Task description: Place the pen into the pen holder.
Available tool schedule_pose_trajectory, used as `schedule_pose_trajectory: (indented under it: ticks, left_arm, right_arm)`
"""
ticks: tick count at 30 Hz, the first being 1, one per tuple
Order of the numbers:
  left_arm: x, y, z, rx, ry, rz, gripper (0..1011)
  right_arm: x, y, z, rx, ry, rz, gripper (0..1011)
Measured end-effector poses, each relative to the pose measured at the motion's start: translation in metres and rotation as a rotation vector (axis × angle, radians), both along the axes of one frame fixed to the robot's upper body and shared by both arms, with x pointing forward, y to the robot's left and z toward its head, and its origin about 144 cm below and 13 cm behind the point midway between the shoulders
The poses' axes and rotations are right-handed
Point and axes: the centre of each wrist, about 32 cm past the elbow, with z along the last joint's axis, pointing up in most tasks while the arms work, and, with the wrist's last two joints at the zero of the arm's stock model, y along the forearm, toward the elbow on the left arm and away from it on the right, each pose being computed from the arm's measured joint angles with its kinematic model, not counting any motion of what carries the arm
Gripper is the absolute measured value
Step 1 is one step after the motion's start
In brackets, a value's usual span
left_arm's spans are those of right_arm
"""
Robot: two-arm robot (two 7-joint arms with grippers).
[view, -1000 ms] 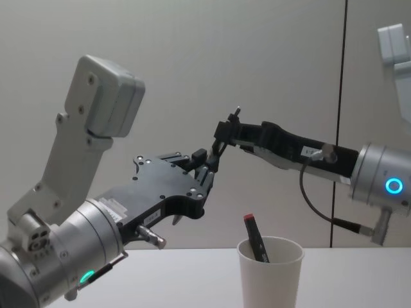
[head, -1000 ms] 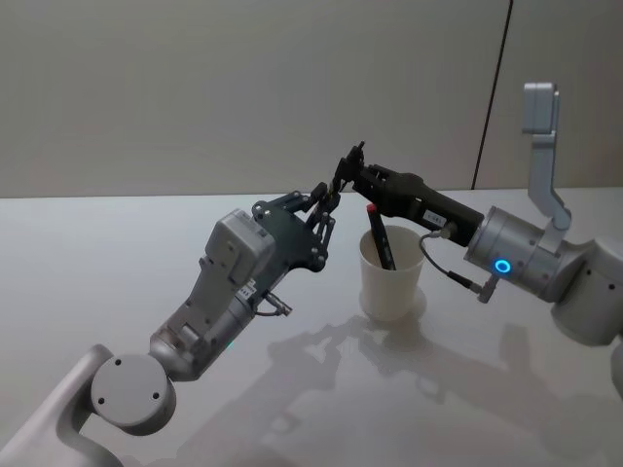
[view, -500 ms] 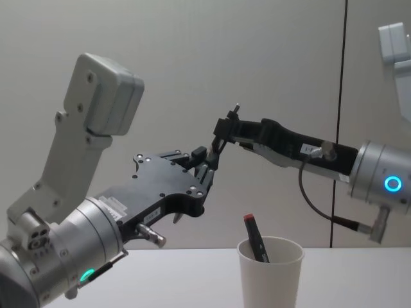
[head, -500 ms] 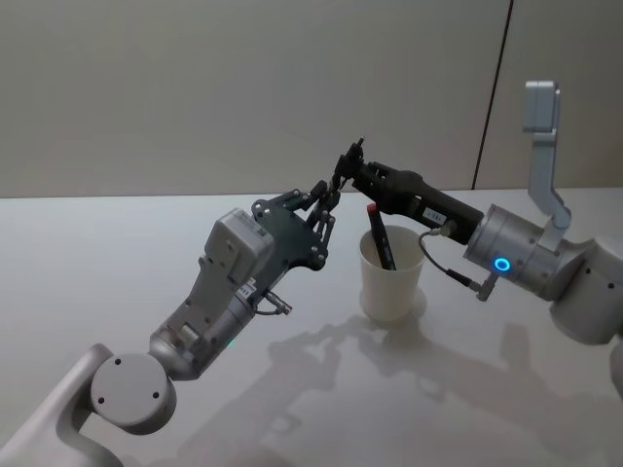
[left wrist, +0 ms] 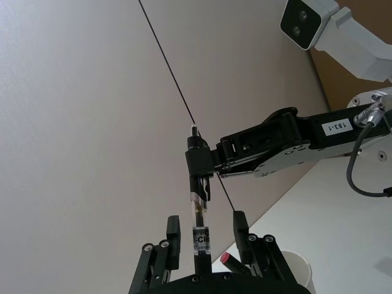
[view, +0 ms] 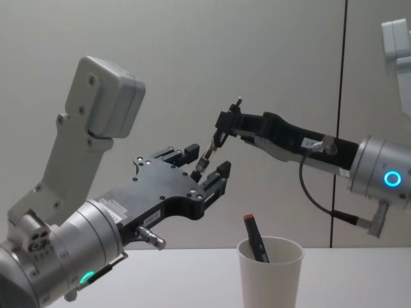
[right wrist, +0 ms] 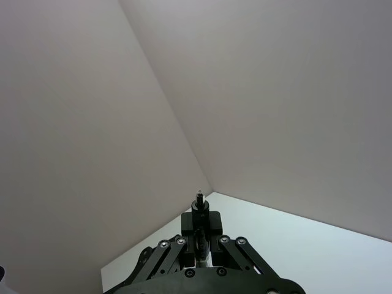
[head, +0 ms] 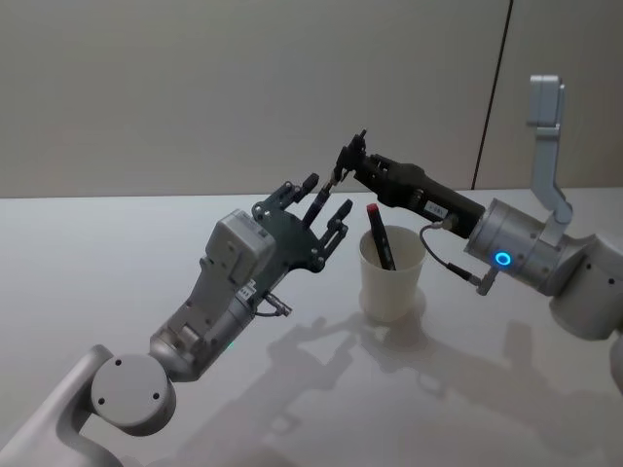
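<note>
A: Where is the pen (view: 211, 149) at this moment?

B: It is in the air, above and to the left of the pen holder (head: 390, 285). The right gripper (view: 225, 121) has its fingers closed on the upper end of it, and the pen hangs down tilted.

A: And the left gripper (view: 207, 167)?

B: Its fingers (left wrist: 239, 228) are spread apart. The lower end of the pen is between them, but they do not press it; there is a gap on each side in the left wrist view.

A: What is in the holder?

B: The white cup stands on the table (head: 97, 263), and one dark pen with a red cap (view: 254, 235) leans inside it.
</note>
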Motion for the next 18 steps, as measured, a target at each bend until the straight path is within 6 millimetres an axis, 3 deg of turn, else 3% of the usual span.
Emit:
schedule_pose_trajectory:
  ticks: [10, 18]
  left_arm:
    - [0.0001, 0.0001, 0.0002, 0.0, -0.001, 0.0, 837]
    - [0.0001, 0.0, 0.0002, 0.0, -0.001, 0.0, 1004]
  right_arm:
    - [0.0017, -0.0001, 0.0002, 0.003, -0.002, 0.0, 130]
    - [0.0028, -0.0005, 0.0005, 0.003, -0.006, -0.005, 130]
